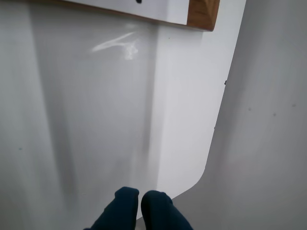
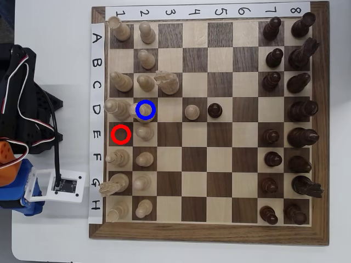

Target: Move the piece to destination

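Note:
In the overhead view the piece, a tall cream chess piece, stands on the destination, the dark square ringed in blue in row D, column 2. The red-ringed square just below and to the left is bare. My arm is folded off the board's left side. The wrist view shows my gripper with its dark blue fingertips pressed together and nothing between them, over the white tabletop. The piece is out of the wrist view.
Cream pieces fill the two left columns of the chessboard, with a cream pawn and a dark pawn near the middle. Dark pieces line the right side. A wooden board corner shows at the wrist view's top.

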Robot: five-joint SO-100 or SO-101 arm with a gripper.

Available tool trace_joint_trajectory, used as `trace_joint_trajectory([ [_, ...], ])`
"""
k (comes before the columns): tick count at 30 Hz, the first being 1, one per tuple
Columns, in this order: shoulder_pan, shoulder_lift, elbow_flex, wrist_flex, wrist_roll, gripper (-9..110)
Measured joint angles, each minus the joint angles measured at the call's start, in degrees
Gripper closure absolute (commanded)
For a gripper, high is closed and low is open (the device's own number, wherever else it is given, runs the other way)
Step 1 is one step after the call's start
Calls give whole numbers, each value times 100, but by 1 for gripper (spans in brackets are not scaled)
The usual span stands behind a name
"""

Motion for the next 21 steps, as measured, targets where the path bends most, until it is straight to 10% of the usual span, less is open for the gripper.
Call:
trace_joint_trajectory([
  [21,255,0,26,-53,-9,101],
])
